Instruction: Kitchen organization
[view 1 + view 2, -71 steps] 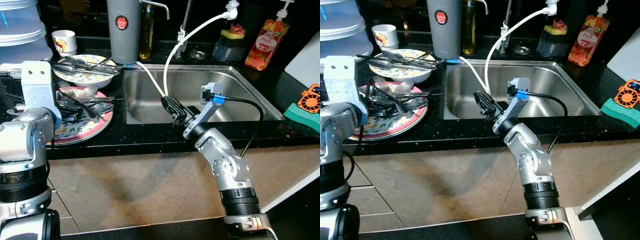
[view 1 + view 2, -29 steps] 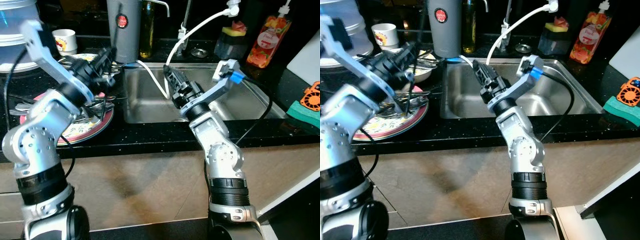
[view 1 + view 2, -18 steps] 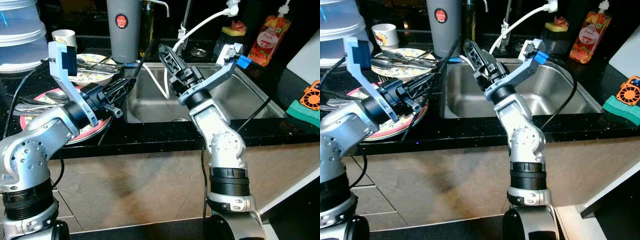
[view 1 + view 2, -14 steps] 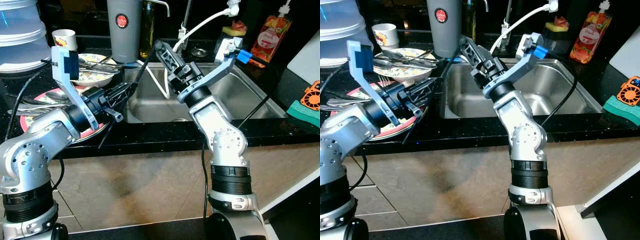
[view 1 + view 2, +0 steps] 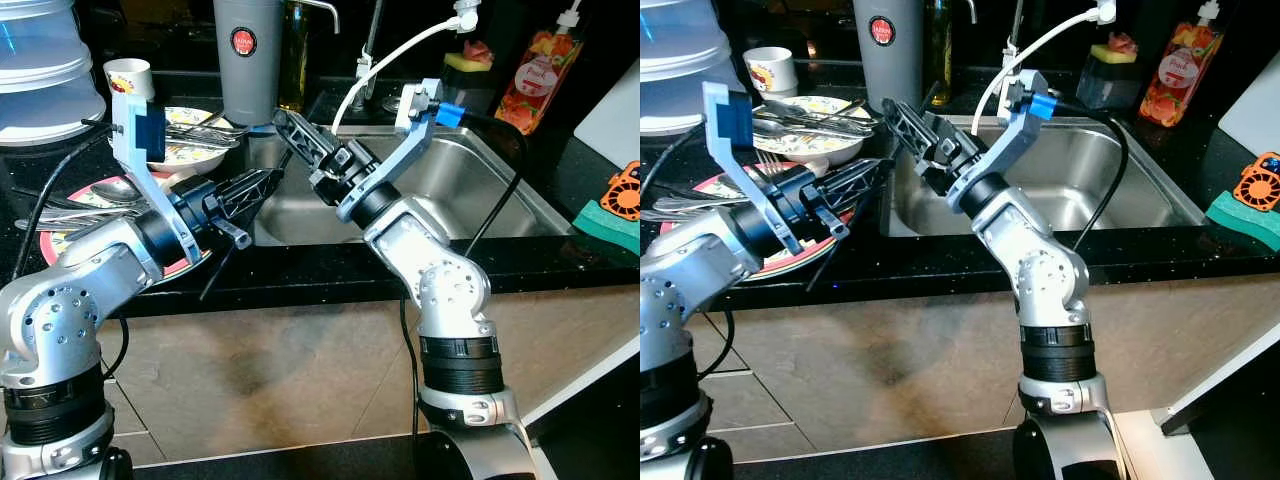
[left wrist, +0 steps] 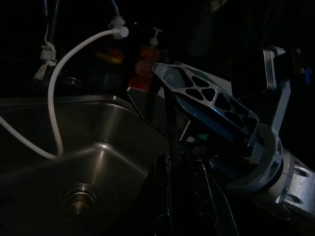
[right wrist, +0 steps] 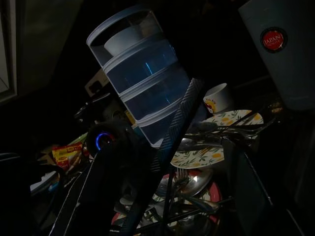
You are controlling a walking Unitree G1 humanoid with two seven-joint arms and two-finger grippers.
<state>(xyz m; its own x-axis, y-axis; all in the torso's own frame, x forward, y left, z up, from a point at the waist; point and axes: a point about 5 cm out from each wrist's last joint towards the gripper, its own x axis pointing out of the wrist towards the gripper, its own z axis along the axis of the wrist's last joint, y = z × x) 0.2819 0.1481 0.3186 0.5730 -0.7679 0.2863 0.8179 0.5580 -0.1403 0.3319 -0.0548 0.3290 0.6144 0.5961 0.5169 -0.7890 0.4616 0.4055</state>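
Note:
A thin black utensil point(image 5: 214, 274) is clamped in my left gripper point(image 5: 262, 184), which is shut on it over the counter edge beside the sink point(image 5: 500, 190). The utensil slants up toward the sink, and its lower end hangs in front of the cabinet. My right gripper point(image 5: 296, 142) points left over the sink's far left corner. Its fingers point(image 6: 206, 98) are open on either side of the utensil's upper part point(image 6: 170, 129). Behind my left arm, a red-rimmed plate point(image 5: 52, 245) and a floral bowl point(image 5: 190, 155) hold several spoons and forks.
A grey tumbler point(image 5: 248, 55), an oil bottle and a white hose point(image 5: 345, 110) stand behind the sink. Stacked plastic containers point(image 5: 45, 60) and a cup point(image 5: 128, 75) sit at the back left. A soap bottle point(image 5: 530, 70), a green sponge point(image 5: 605, 225) and an orange item lie at the right.
My left gripper lifted the black utensil off the plates and brought it toward the sink. My right gripper rose from the sink and swung left until its fingers reached the utensil.

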